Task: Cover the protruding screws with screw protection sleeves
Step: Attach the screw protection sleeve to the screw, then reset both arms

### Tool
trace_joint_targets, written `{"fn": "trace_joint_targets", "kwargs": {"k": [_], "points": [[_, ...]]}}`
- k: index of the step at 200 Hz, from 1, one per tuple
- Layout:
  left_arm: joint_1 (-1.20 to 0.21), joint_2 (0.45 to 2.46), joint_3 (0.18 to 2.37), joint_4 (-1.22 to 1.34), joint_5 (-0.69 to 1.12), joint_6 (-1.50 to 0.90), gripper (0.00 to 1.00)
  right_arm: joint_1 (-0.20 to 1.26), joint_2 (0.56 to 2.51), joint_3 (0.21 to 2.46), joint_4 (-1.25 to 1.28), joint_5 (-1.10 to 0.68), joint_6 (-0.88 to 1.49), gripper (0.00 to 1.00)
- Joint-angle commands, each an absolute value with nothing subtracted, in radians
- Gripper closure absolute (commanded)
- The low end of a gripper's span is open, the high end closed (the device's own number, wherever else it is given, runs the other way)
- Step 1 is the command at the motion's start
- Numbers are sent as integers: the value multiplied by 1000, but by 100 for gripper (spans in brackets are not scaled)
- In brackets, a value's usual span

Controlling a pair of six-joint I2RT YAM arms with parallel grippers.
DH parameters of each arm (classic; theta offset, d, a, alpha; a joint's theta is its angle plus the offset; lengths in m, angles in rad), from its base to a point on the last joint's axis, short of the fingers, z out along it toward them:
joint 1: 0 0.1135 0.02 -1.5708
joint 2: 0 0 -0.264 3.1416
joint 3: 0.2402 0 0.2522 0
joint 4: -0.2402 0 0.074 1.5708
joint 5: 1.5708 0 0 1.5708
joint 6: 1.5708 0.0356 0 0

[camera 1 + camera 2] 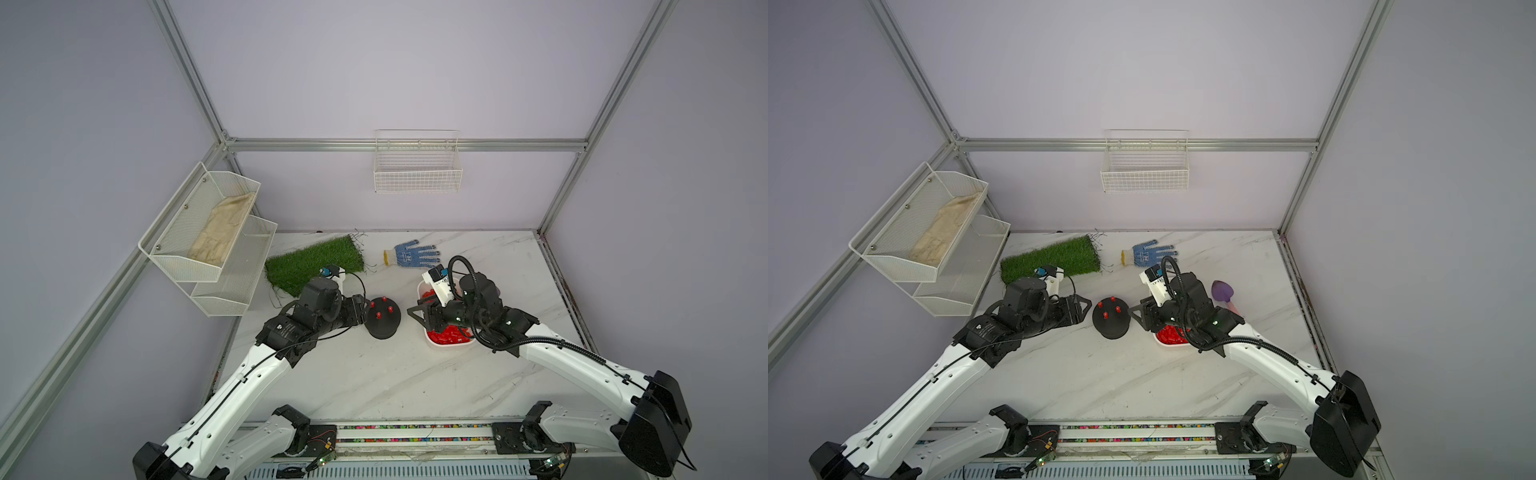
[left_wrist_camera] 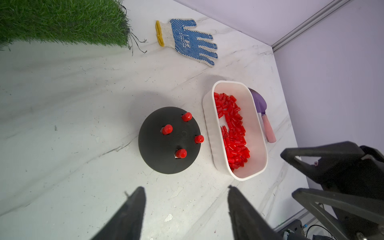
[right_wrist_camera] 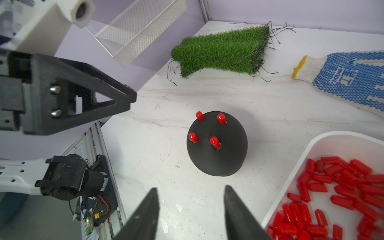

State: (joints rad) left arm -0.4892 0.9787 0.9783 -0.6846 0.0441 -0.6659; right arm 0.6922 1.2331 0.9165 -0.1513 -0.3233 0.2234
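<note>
Between sleeves' [image 2: 235,141] tray [image 2: 209,133] and dome [image 2: 158,153], gap.

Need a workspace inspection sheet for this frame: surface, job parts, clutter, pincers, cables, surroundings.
Surface: white marbled tabletop, scuffed.
Job's things: black dome carries four fitted sleeves, no bare stud seen; spare sleeves lie in white tray beside it.
Clutter: grass mat, dotted glove, purple trowel beside tray.
Grippers: left pincer open, empty; right pincer open, empty.
Cables: black conduit along right arm; thin cable along left arm.
Surroundings: wire basket on back wall, nothing seen inside; mesh shelf on side wall holds beige cloth.
</note>
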Motion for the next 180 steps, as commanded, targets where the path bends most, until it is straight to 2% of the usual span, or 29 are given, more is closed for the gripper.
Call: {"fn": "trace_joint_targets", "kwargs": {"k": [1,9,17,38,62,102,125,154,169,180], "points": [[-477,953,1018,-729,-5,-634,18,696,1231,937,-161,-281,237,3],[-476,950,1016,-737,-15,-632,6,696,1224,932,-161,-270,242,3],[-474,944,1013,-745,-28,-630,0,695,1217,927,-162,-257,249,3],[-472,934,1008,-765,-78,-629,0,690,1194,920,-169,-203,270,3],[-472,937,1043,-842,-211,-590,0,660,1152,929,-212,-18,302,3],[-468,945,1089,-919,-501,-535,0,490,1117,952,-270,265,351,3],[-437,932,1039,-771,-571,-428,0,408,1138,944,-240,429,356,3],[-333,1018,998,-593,-588,-333,0,353,1289,949,-193,675,324,3],[-278,1046,934,-450,-618,-277,0,328,1337,904,-82,740,293,3],[-228,1048,865,-320,-616,-234,0,296,1356,860,3,726,279,3]]}}
